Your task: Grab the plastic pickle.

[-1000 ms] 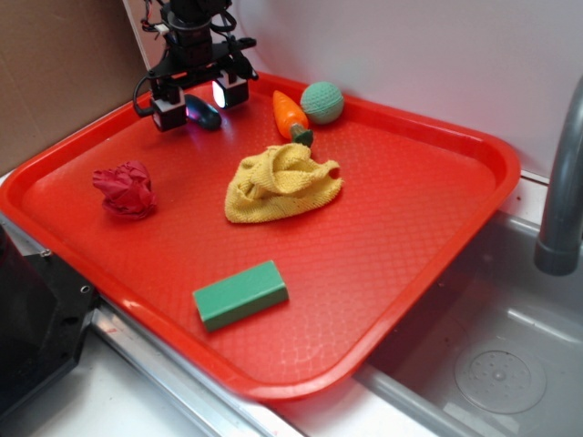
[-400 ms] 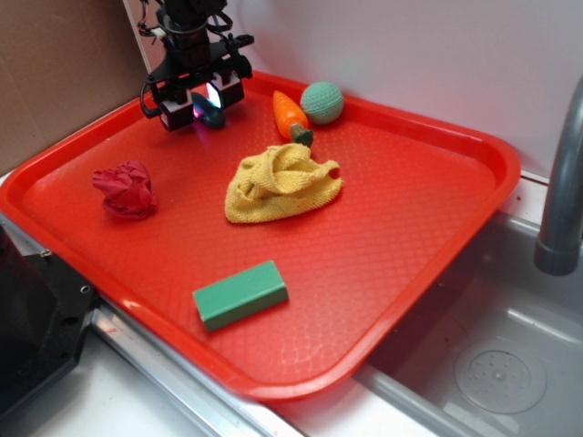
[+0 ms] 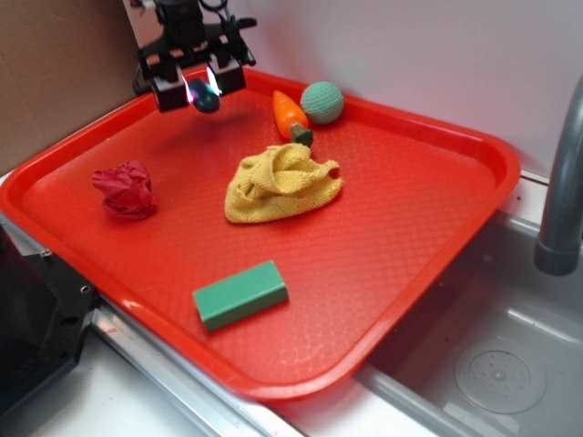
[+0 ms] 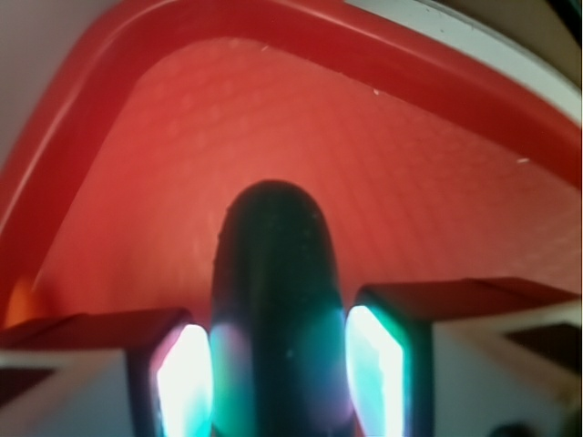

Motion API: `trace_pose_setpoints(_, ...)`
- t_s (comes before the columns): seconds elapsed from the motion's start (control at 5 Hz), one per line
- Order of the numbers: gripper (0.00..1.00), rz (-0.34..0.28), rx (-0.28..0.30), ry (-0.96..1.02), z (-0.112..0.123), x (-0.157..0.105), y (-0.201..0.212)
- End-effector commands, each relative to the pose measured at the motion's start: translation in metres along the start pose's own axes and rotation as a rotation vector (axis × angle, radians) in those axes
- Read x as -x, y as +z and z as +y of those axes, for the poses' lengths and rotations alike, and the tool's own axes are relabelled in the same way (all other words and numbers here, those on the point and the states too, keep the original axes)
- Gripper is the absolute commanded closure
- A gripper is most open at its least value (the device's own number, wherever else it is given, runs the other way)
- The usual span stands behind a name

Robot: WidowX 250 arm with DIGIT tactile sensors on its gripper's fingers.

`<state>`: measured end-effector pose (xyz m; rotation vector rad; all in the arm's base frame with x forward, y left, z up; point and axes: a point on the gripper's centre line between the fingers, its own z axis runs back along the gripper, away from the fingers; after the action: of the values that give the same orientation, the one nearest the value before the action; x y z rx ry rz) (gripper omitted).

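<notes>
The plastic pickle [image 3: 205,97] is a dark teal-green glossy oblong, held between the fingers of my gripper [image 3: 200,88] at the tray's far left corner, lifted off the red tray [image 3: 437,228]. In the wrist view the plastic pickle [image 4: 275,300] fills the gap between the two glowing pads [image 4: 185,382], and the gripper [image 4: 278,378] is shut on it, with the tray's corner below.
On the tray lie an orange carrot [image 3: 290,113], a light green knitted ball [image 3: 322,102], a crumpled yellow cloth [image 3: 282,184], a red crumpled cloth [image 3: 125,188] and a green rectangular block [image 3: 240,294]. A grey faucet [image 3: 565,182] and sink [image 3: 496,364] are on the right.
My gripper closed on the pickle, which lay on the tray a second ago, and has risen with it, lifting it off the tray.
</notes>
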<state>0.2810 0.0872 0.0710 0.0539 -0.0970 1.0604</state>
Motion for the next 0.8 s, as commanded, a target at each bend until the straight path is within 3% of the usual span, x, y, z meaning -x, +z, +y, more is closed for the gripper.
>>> trace_pose_setpoints(0.0,1.0,0.048,0.105,-0.49,0.0,0.043,0.079)
trace_pose_setpoints(0.2,1.0,0.009,0.115,-0.639,0.012,0.064,0.094)
trace_pose_setpoints(0.4,1.0,-0.063,0.163,-0.776,0.029,0.085,0.108)
trace_pose_setpoints(0.6,1.0,-0.073,0.181,-0.773,0.039,0.094,0.11)
